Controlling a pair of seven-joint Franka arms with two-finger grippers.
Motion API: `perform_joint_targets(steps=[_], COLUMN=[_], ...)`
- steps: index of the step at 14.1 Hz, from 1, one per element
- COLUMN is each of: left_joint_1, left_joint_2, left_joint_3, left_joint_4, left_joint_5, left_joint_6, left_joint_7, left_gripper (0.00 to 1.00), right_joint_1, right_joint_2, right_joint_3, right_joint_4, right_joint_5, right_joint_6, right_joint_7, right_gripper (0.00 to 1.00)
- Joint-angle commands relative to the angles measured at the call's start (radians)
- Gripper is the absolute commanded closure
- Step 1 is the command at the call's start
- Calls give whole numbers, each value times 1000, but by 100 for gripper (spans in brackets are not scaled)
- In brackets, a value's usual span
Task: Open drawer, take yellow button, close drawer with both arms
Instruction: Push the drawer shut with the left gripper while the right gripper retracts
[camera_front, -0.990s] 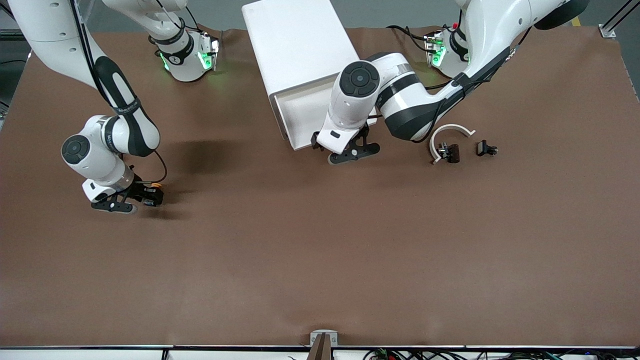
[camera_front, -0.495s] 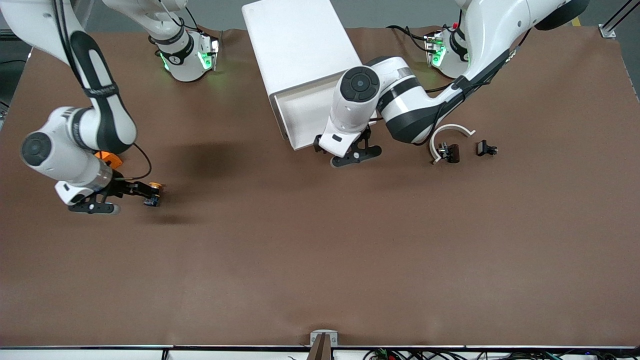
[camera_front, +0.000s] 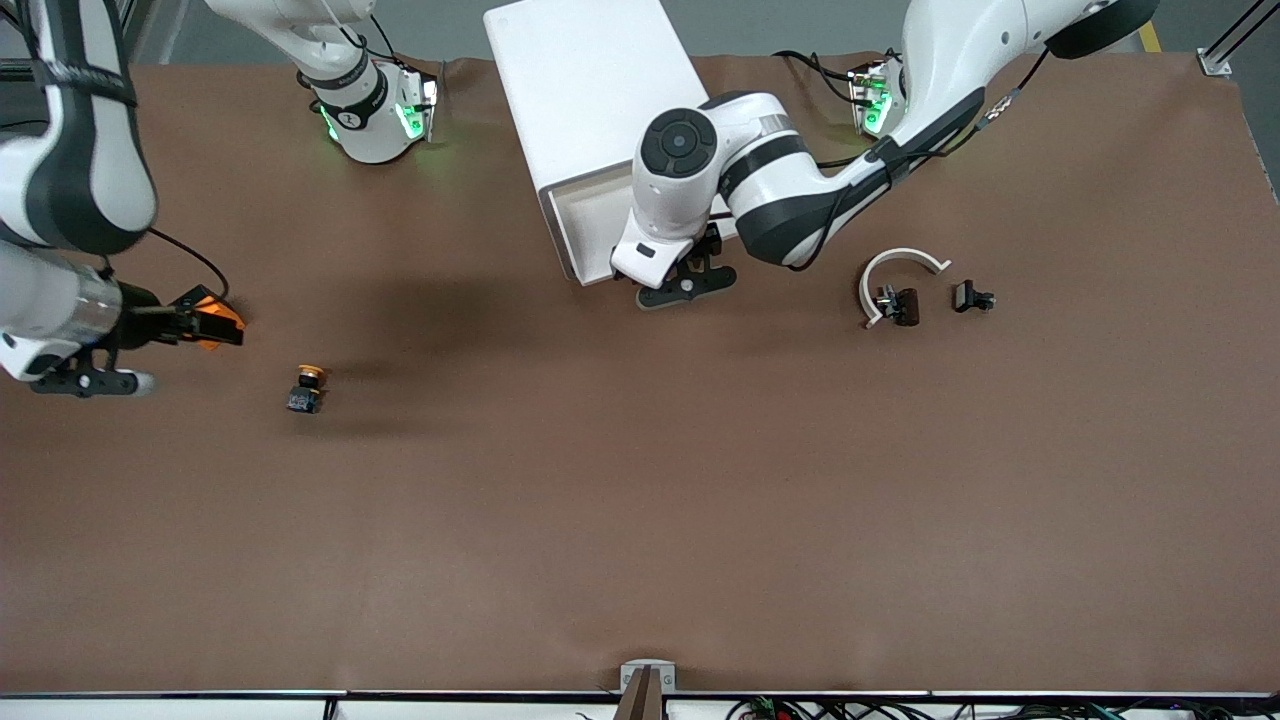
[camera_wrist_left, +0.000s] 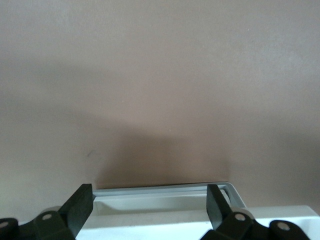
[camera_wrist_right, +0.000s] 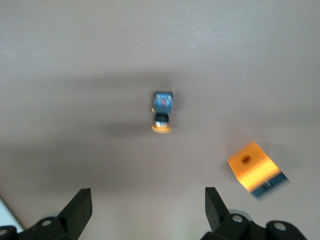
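Note:
The button (camera_front: 307, 388) lies alone on the brown table, toward the right arm's end; it also shows in the right wrist view (camera_wrist_right: 161, 112). My right gripper (camera_front: 185, 322) is open and empty, up in the air over the orange block, fingers wide in its wrist view (camera_wrist_right: 148, 197). The drawer (camera_front: 585, 225) stands partly open at the white cabinet (camera_front: 590, 80). My left gripper (camera_front: 690, 278) is open at the drawer's front, and its fingers flank the drawer's front rim (camera_wrist_left: 160, 189) in the left wrist view (camera_wrist_left: 150, 194).
An orange square block (camera_front: 220, 320) lies by the right gripper and shows in the right wrist view (camera_wrist_right: 255, 169). A white curved strip (camera_front: 900, 262) and small black parts (camera_front: 900, 305) lie toward the left arm's end.
My right gripper let go of the button, rose and drew back toward its end of the table. My left gripper moved toward the cabinet, and the drawer went in a little.

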Motion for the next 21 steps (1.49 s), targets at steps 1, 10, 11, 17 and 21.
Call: perform_joint_targets(steps=[1,10,11,17,21], left_joint_1=[-38,-118,-121,-134,-138], left_joint_2=[-6,2,11,31,34], left_joint_3=[5,5,7,7,10], left_joint_4=[0,1,2,4,5], left_joint_5=[-27,-204,-243,-335,-363], left_joint_6=[-19,-42,-42,-39,-35], left_joint_7=[-50,-89,-89,-87,-87], left_gripper=[0,0,0,0,0], right_joint_1=[-21,-32,-35,-4,-9], right_joint_2=[5,-15,-10,2,5], right_joint_3=[10,10,10,20,14], right_joint_4=[157,237,240,338,459], right_joint_5=[-38,-50,-50,-110,-104], right_joint_6=[-173,-267,-261,-276,-390], right_joint_7=[-19,-69,-71,-59,-60], right_gripper=[0,0,0,0,0])
